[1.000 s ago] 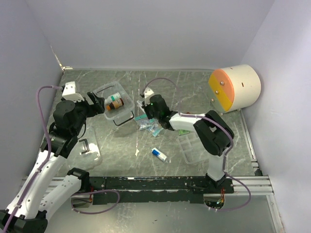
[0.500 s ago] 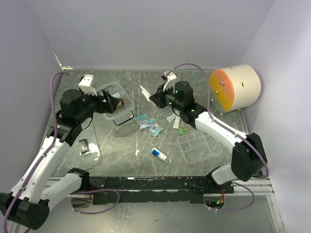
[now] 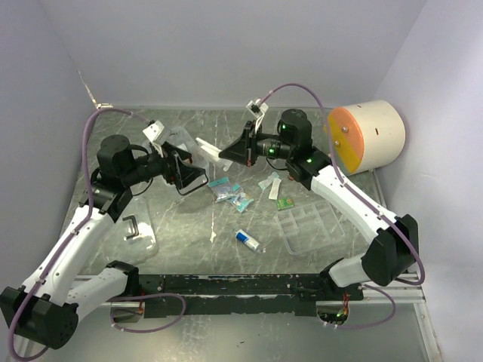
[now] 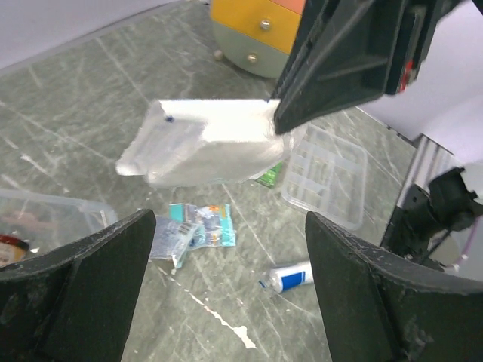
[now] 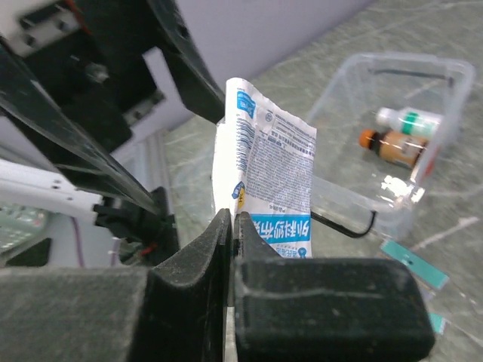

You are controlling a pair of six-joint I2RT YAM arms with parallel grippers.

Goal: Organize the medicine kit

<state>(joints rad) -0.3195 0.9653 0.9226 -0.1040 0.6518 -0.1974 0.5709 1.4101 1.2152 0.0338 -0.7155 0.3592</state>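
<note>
My right gripper (image 3: pixel 228 154) is shut on a white printed packet (image 3: pixel 210 151), holding it in the air above the table. In the right wrist view the packet (image 5: pixel 272 170) stands upright out of the shut jaws (image 5: pixel 232 220). My left gripper (image 3: pixel 190 172) is open, just left of the packet, with nothing between its fingers (image 4: pixel 75 294). The packet (image 4: pixel 204 142) hangs ahead of them. The medicine kit's clear box (image 5: pixel 392 162) holds two small bottles (image 5: pixel 398 136); from above the box (image 3: pixel 178 139) is mostly hidden behind my left wrist. Its lid (image 3: pixel 137 227) lies at the left, its tray insert (image 3: pixel 309 222) at the right.
Teal sachets (image 3: pixel 230 192) and a blue-and-white tube (image 3: pixel 247 240) lie mid-table. A green packet (image 3: pixel 284 203) and a white strip (image 3: pixel 273 185) lie near the tray. A cream-and-orange cylinder (image 3: pixel 366 136) stands at the back right.
My right arm has lifted the white packet up from beside the sachets. My left gripper has swung right, over the box, toward the packet.
</note>
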